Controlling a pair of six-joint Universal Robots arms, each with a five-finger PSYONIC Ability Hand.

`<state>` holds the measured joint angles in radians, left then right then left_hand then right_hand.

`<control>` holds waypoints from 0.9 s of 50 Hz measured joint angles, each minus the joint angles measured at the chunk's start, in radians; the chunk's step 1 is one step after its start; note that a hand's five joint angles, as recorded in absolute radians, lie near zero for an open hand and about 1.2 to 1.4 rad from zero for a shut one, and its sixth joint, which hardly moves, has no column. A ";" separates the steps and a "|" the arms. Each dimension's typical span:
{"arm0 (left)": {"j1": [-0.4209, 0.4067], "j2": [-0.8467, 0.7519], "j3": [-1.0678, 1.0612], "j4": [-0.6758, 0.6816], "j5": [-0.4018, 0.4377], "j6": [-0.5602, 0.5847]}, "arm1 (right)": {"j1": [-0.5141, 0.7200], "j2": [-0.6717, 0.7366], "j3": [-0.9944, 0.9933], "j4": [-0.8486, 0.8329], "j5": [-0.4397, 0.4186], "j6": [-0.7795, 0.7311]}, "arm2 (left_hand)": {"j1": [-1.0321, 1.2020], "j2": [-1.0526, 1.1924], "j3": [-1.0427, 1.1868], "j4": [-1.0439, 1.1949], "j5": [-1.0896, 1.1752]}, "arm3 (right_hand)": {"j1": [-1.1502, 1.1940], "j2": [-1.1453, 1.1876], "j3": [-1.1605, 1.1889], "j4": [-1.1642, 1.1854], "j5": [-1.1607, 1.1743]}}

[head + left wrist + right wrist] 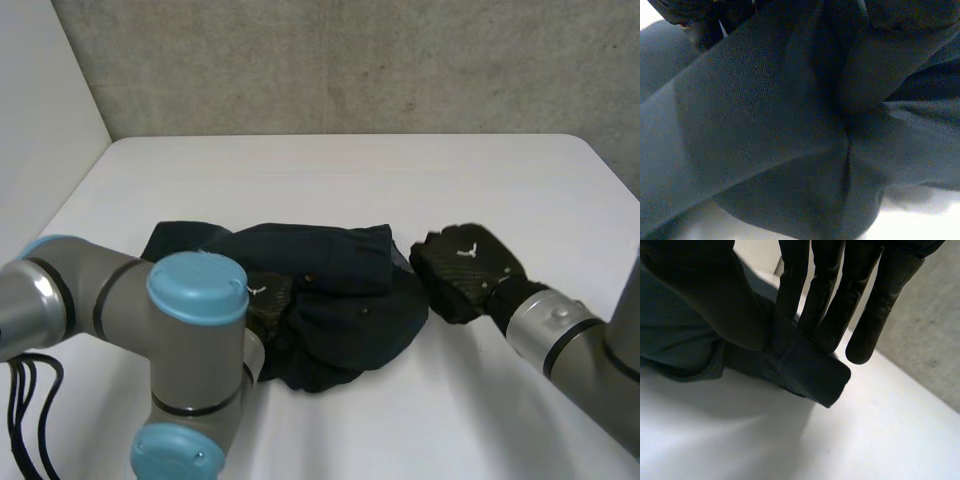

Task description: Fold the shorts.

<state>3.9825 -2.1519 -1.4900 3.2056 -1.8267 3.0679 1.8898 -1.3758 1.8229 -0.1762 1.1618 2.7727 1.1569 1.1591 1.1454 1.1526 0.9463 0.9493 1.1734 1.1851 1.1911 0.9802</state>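
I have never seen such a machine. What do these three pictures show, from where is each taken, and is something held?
This is a robot whose grey arms end in black hands. One picture looks down from between the arms onto a white table; the other two come from cameras on the wrists. Crumpled dark blue cloth shorts lie on the table. The right hand pinches their edge between thumb and fingers. The left hand is at their opposite side.

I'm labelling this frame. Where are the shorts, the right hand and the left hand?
shorts [335, 272]: head view, middle of the dark cloth.
right hand [468, 266]: head view, back of the hand.
left hand [268, 298]: head view, back of the hand.
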 measured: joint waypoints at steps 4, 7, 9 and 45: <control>0.018 0.090 -0.001 -0.061 0.057 0.028 | -0.003 -0.076 -0.037 0.066 0.001 0.016 | 0.000 0.028 0.036 0.037 0.003 | 0.000 0.000 0.000 0.000 0.000; 0.025 0.189 0.001 -0.124 0.113 0.056 | -0.007 -0.131 -0.086 0.129 0.001 0.015 | 0.000 0.028 0.038 0.039 0.003 | 0.000 0.000 0.000 0.000 0.000; 0.030 0.283 0.011 -0.183 0.157 0.083 | -0.010 -0.173 -0.136 0.184 0.000 0.013 | 0.000 0.029 0.041 0.041 0.003 | 0.000 0.000 0.000 0.000 0.000; 0.280 -0.137 0.658 -0.057 0.259 0.228 | 0.161 0.455 -1.053 0.268 0.347 -0.045 | -0.093 -0.067 -0.057 -0.061 -0.068 | 0.024 0.001 0.000 0.000 0.000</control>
<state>4.2628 -2.2884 -0.8321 3.1490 -1.5678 3.2964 2.0508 -0.9205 0.7699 0.0920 1.5092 2.7274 1.0644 1.0920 1.0882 1.0915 0.8786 0.9738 1.1739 1.1851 1.1915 0.9803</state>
